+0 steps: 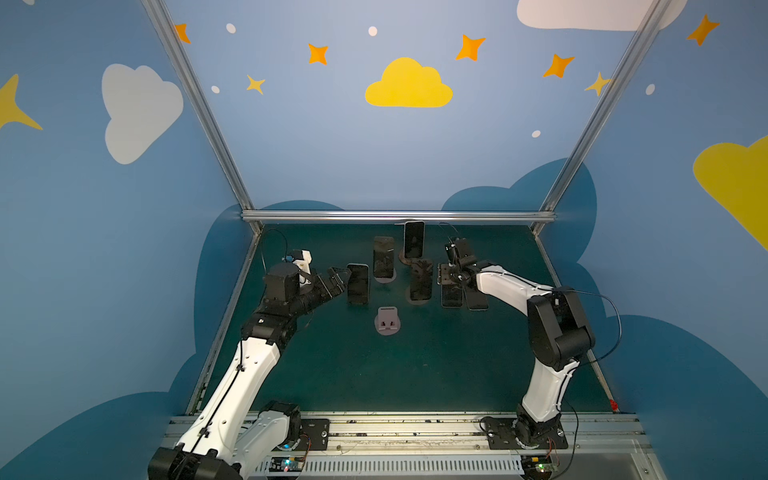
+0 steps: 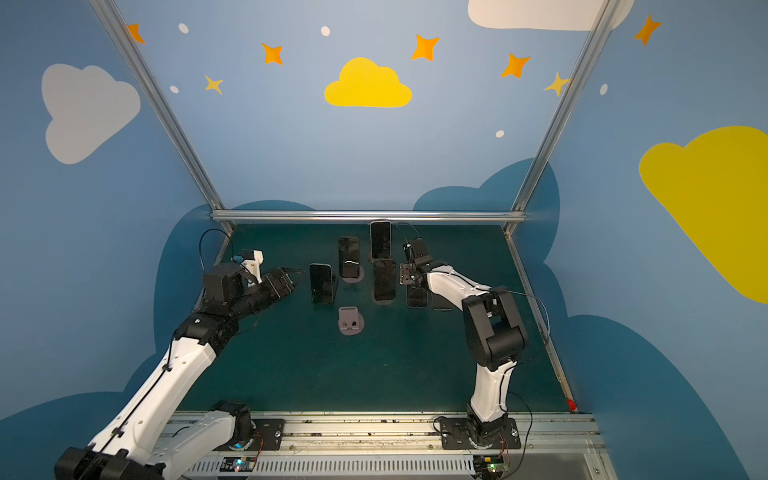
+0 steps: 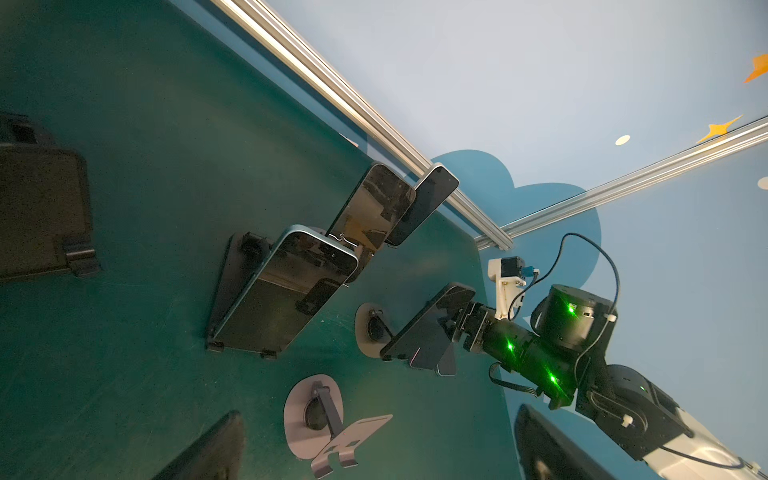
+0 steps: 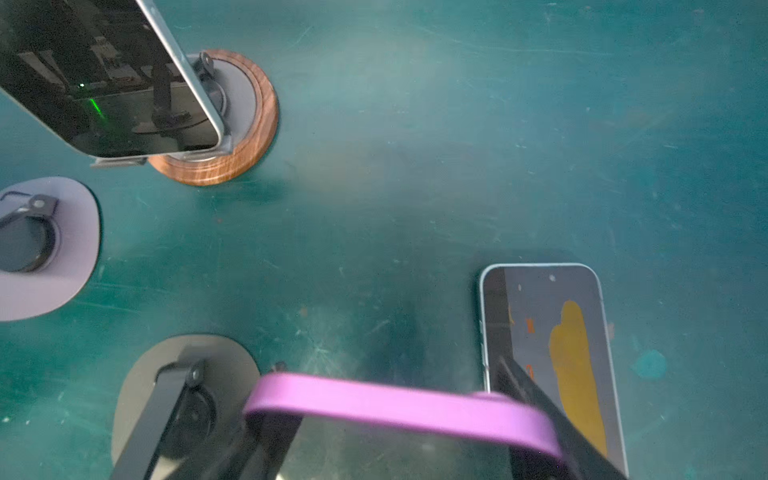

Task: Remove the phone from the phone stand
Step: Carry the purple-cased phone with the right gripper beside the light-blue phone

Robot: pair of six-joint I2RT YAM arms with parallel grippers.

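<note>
My right gripper (image 4: 399, 432) is shut on a purple-edged phone (image 4: 395, 403), holding it tilted just above the table, off any stand. In both top views it hangs at mid-right (image 1: 452, 296). A blue-edged phone (image 4: 552, 353) lies flat beside it. Three more phones lean on stands: one on a wooden-based stand (image 1: 414, 240), one on a grey stand (image 1: 383, 257), one on a dark stand (image 1: 420, 282). A teal-edged phone (image 1: 358, 284) stands upright at the left. My left gripper (image 1: 340, 277) is open just left of that phone, with nothing between its fingers (image 3: 208, 449).
An empty grey phone stand (image 1: 388, 321) sits nearer the front, in the middle of the green table (image 1: 415, 374). Aluminium rails (image 1: 399, 215) and blue walls close in the back and sides. The phones and stands are crowded together between the two arms.
</note>
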